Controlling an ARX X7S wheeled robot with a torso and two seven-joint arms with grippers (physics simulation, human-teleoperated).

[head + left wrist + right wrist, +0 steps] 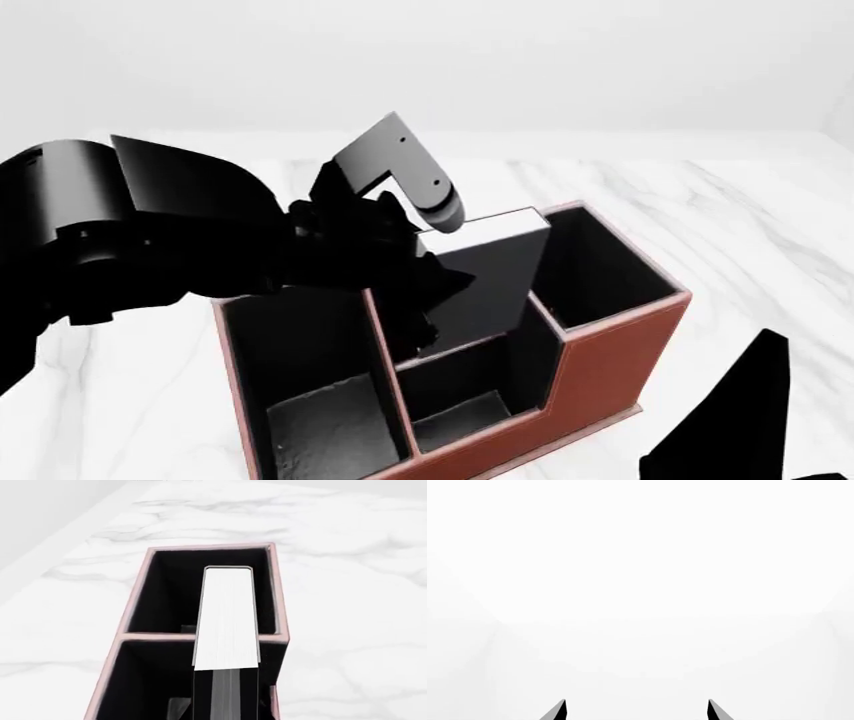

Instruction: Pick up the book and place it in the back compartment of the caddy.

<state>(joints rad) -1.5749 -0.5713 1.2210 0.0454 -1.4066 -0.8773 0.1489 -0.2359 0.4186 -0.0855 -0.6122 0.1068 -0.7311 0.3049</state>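
Nearest the head camera, the caddy's low front cells stand empty, black inside, on the marble table. Behind them the left gripper holds the book upright, its lower part already down among the dividers and its upper edge still above the taller back wall. The grip looks clamped on the book, though the fingers themselves are lost in black-on-black.

In the left wrist view the book's white page edges run across a divider, reaching into the farther cell; whether that is the back compartment proper I cannot tell for certain.

To finish well, I judge the book should be kept vertical and parallel to the walls, lowered slowly until it bottoms out, and let go only then, so it neither catches on the divider nor tips the caddy.

The right gripper shows only two fingertips, set apart, against blank white; it holds nothing. The book's bottom edge and the cell floor beneath it are hidden.
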